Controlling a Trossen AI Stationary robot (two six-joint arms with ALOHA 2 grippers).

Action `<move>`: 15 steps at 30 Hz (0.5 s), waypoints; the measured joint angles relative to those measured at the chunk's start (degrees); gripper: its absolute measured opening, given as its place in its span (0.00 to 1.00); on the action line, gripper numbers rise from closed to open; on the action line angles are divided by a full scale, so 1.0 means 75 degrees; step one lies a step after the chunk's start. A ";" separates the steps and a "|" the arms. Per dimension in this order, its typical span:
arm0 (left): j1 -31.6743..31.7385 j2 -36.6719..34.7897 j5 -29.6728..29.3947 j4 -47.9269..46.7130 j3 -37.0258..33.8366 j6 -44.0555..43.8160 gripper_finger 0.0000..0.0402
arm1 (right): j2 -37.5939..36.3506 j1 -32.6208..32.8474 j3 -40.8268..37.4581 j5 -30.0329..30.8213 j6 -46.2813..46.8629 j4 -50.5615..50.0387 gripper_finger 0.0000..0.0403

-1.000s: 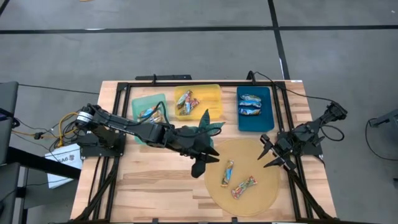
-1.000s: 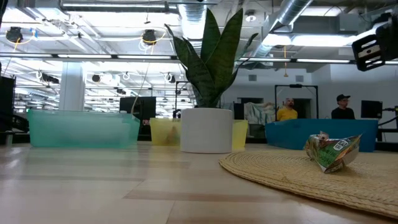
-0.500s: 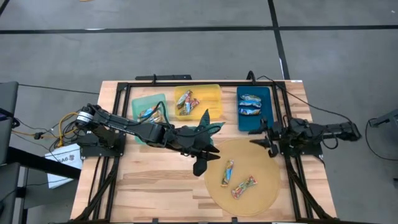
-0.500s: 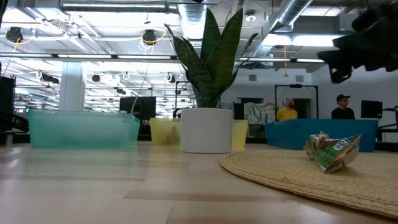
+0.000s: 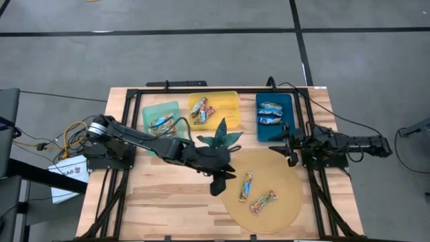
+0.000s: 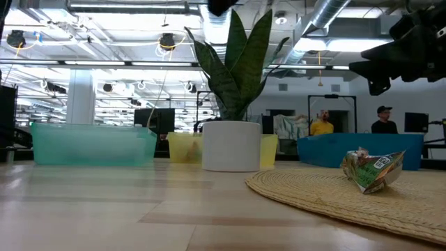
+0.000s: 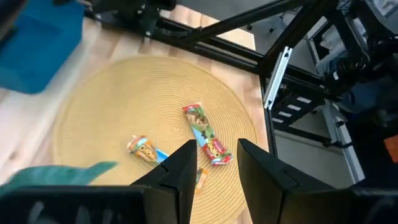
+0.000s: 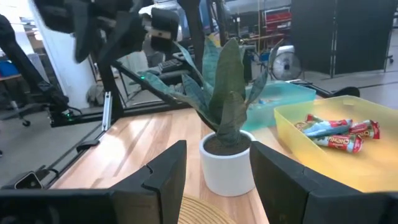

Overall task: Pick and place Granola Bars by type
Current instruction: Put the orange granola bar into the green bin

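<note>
Two multicoloured granola bars lie flat on the round woven mat [image 5: 282, 202]: one [image 5: 245, 187] nearer the table's middle, the other [image 5: 264, 202] toward the near edge. Both show in the left wrist view [image 7: 204, 134] [image 7: 146, 150]; one shows in the low view [image 6: 373, 169]. More bars lie in the teal bin [image 5: 161, 122], the yellow bin [image 5: 203, 111] and the blue bin [image 5: 271, 114]. My left gripper [image 5: 219, 183] [image 7: 216, 167] hangs open above the mat's left edge, left of the bars. My right gripper [image 5: 282, 149] [image 8: 217, 177] is open over the mat's far edge, pointing toward the plant.
A potted green plant [image 5: 218, 139] [image 8: 227, 124] in a white pot stands mid-table between the bins and the mat, just beyond my left arm. A black frame [image 5: 316, 195] runs along the table's edges. Bare wood [image 5: 161, 195] lies left of the mat.
My right arm has swung from a downward-slanting pose to one reaching level toward the table's left, and its gripper has moved toward the far edge, nearer the blue bin. My left gripper has sunk a little. No bar has moved.
</note>
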 joint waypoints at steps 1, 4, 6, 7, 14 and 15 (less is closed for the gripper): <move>-0.0023 0.0144 -0.0002 0.0015 0.0123 -0.0087 0.27 | 0.0000 0.0000 0.0000 0.0000 0.0001 0.0001 0.42; -0.0078 0.0501 -0.0061 -0.0105 0.0470 -0.0460 0.27 | 0.0000 0.0000 0.0000 0.0000 0.0001 0.0000 0.42; -0.0091 0.0762 -0.0153 -0.0288 0.0723 -0.0814 0.27 | -0.0002 0.0000 0.0000 -0.0004 0.0000 0.0015 0.42; -0.0105 0.0884 -0.0238 -0.0473 0.0823 -0.1013 0.27 | 0.0000 0.0000 0.0000 -0.0003 0.0001 0.0003 0.42; -0.0119 0.1489 -0.1161 -0.0906 0.1407 -0.3425 0.27 | -0.0003 0.0000 0.0000 -0.0008 0.0001 0.0019 0.42; -0.0134 0.1545 -0.1246 -0.0971 0.1393 -0.3781 0.27 | 0.0000 0.0000 0.0000 -0.0005 0.0001 0.0004 0.42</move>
